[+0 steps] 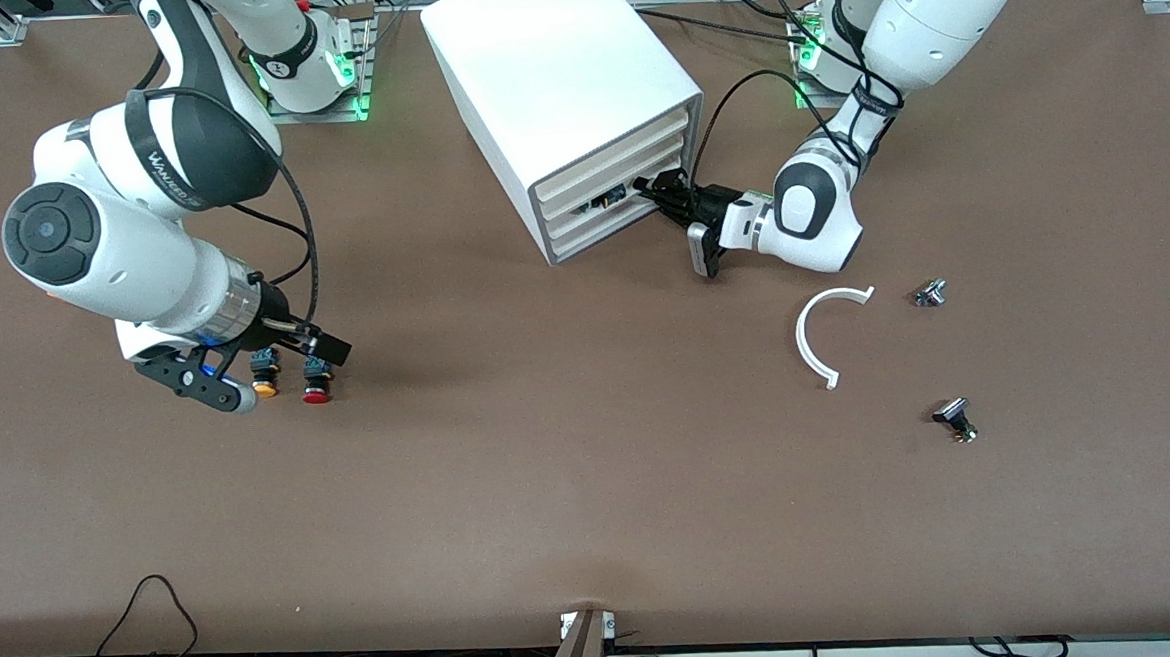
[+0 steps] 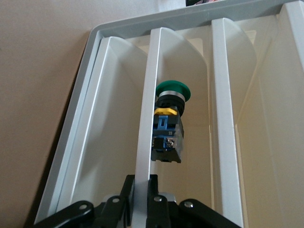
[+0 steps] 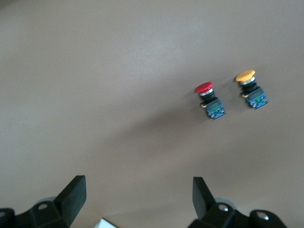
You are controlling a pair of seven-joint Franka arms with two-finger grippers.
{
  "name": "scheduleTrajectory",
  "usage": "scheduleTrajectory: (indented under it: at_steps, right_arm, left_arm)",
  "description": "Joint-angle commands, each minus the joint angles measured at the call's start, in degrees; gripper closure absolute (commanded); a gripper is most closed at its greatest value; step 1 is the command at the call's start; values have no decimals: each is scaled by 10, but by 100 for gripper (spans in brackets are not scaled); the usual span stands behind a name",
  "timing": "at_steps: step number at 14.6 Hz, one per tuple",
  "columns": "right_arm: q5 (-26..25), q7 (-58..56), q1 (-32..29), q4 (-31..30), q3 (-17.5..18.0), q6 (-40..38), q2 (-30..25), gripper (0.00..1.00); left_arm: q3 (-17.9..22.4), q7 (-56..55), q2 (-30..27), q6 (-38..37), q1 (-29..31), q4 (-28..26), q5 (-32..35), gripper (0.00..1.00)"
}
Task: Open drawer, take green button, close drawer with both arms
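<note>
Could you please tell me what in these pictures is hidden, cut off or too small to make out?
- Green button: front view shows only a speck inside the drawer.
- Left claw pinches the drawer's front slat; the left wrist view's lower edge cuts off its fingers.
- Two small parts near the white arc: too small to identify.
- Right claw, open: lower edge crops it.

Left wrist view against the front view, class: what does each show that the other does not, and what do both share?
Only the left wrist view shows the green button lying in the drawer, with the left hand clamped on the drawer's front slat.

Only the front view shows the right hand open over the table, above the yellow button and red button.

Both show the cabinet and the left hand at its front.
</note>
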Motion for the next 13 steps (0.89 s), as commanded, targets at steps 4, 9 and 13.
scheduleTrajectory:
  at_steps: [4,9,13]
  right_arm:
    - [6,107,45,93,0,-24,61,1]
    - [6,207,84,124,0,-13,89,1]
    - [4,263,117,153,-1,-11,115,1]
  left_arm:
    - [10,-4,-19,2,8,-6,2,100]
    - [57,-5,6,2,13,56,64,100]
    - [83,-6,34,1,14,106,74,100]
